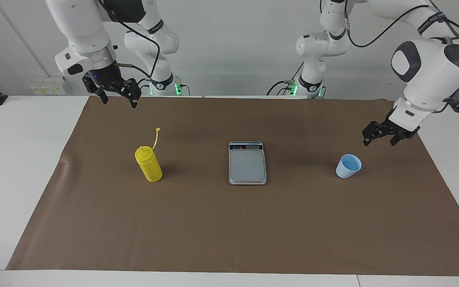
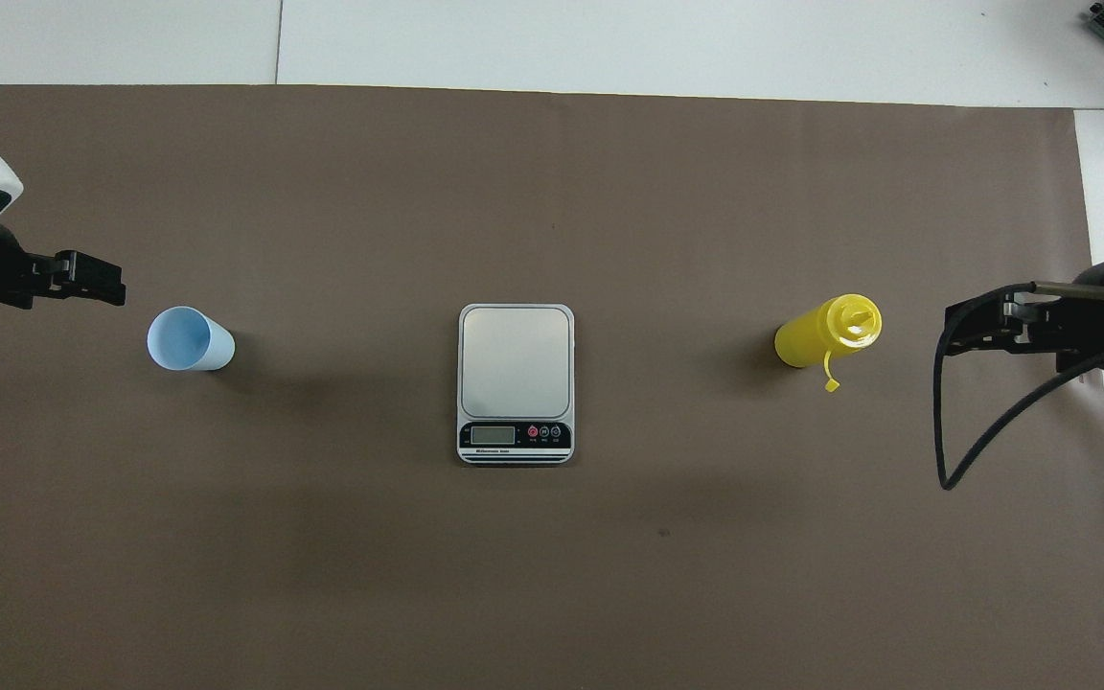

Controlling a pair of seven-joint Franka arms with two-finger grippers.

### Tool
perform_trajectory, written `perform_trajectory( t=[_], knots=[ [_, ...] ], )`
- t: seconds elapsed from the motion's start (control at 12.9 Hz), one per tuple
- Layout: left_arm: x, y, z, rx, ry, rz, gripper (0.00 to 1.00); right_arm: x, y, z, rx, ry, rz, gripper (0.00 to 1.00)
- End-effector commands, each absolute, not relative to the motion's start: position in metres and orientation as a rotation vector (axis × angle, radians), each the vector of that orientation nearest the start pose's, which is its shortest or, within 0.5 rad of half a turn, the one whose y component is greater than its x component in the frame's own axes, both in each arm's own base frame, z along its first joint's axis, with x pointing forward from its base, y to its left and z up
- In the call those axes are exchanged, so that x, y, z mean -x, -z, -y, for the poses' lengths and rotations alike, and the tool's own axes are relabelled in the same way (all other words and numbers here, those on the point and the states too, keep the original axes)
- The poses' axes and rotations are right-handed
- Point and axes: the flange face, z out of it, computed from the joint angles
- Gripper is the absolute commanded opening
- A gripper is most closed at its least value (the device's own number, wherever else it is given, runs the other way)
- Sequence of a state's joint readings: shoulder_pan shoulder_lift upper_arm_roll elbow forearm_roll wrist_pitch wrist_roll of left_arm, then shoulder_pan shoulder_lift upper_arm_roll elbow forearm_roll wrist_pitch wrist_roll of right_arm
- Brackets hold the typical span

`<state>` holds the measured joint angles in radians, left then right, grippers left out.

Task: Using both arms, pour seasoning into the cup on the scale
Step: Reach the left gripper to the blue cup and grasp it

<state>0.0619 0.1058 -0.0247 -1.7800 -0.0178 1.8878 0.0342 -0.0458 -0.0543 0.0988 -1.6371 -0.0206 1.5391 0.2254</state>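
Note:
The yellow seasoning bottle (image 1: 148, 164) (image 2: 825, 332) stands upright on the brown mat toward the right arm's end, with its cap strap hanging loose. The scale (image 1: 247, 163) (image 2: 516, 374) lies at the mat's middle with nothing on its plate and its display strip on the edge nearest the robots. The light blue cup (image 1: 348, 166) (image 2: 190, 339) stands upright on the mat toward the left arm's end, apart from the scale. My right gripper (image 1: 119, 100) (image 2: 954, 326) is open, raised over the mat near the bottle. My left gripper (image 1: 379, 140) (image 2: 111, 287) is open, raised over the mat beside the cup.
The brown mat (image 1: 229, 231) covers most of the white table (image 1: 18, 159). Black cables hang from the right arm (image 2: 983, 422).

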Motion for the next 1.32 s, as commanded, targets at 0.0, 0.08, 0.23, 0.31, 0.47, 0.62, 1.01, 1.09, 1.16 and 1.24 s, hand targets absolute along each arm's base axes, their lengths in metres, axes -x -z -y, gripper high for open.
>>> perform_trajectory(
  t=[0.0,0.08,0.23,0.31,0.47,0.62,1.01,1.09,1.16,1.24],
  knots=[
    [-0.576,-0.451,-0.037,3.143,0.045,0.296,1.00,-0.530,-0.619,-0.024,3.162,-0.075,-0.254,1.00],
    [-0.570,-0.440,-0.035,3.155,0.084,0.390,1.00,-0.530,-0.619,-0.025,3.162,-0.075,-0.251,1.00],
    [-0.561,-0.414,-0.039,3.171,0.113,0.454,1.00,-0.530,-0.619,-0.024,3.162,-0.075,-0.254,1.00],
    [-0.560,-0.408,-0.043,3.168,0.118,0.466,1.00,-0.530,-0.619,-0.025,3.162,-0.075,-0.251,1.00],
    [-0.557,-0.392,-0.039,3.166,0.095,0.478,1.00,-0.530,-0.619,-0.024,3.162,-0.075,-0.254,1.00],
    [-0.546,-0.372,-0.036,3.160,0.141,0.497,1.00,-0.530,-0.619,-0.025,3.162,-0.075,-0.251,1.00],
    [-0.543,-0.345,-0.024,3.164,0.116,0.468,0.63,-0.530,-0.619,-0.024,3.162,-0.075,-0.254,1.00],
    [-0.543,-0.345,-0.024,3.164,0.113,0.465,0.30,-0.530,-0.619,-0.024,3.162,-0.075,-0.254,1.00],
    [-0.543,-0.344,-0.024,3.166,0.112,0.448,0.02,-0.530,-0.619,-0.025,3.162,-0.075,-0.251,1.00],
    [-0.543,-0.343,-0.023,3.167,0.111,0.444,0.00,-0.530,-0.619,-0.024,3.162,-0.075,-0.254,1.00]
  ],
)
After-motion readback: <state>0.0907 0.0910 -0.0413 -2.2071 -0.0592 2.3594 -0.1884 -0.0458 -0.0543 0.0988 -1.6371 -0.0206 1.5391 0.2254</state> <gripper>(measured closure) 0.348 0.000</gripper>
